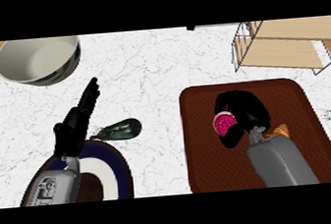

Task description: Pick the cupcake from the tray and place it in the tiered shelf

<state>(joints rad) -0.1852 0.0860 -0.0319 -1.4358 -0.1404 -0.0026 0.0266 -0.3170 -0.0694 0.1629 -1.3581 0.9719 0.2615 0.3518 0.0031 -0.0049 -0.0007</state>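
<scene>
**Right hand closed on the cupcake over the tray**

Head view. The right hand (239,109) sat over the middle of the brown tray (200,150), its black fingers curled round the cupcake (224,124), whose pink top showed at the hand's left side. Whether the cupcake rested on the tray or was already just clear of it could not be told from this steep angle. A small orange item (281,133) lay on the tray just beside the right wrist, toward the tray's right edge; what it was could not be made out.

The tiered shelf (279,46), a wire frame with pale wooden boards, stood at the counter's far right corner, beyond the tray's far edge and apart from it.

The left hand (78,123) rested open near the counter's near left side, fingers straight and pointing toward the far edge, above a dark blue and white plate (114,162). A dark green object (120,130) lay just beside that plate. A grey bowl (39,60) stood at the far left corner.

Judging by this, the step in hand was the grasp, with 1 hand doing the work. The next move would call for lifting the cupcake clear of the tray's rim, carrying it toward the far right corner, and entering the shelf between its boards without striking the wire frame.
</scene>
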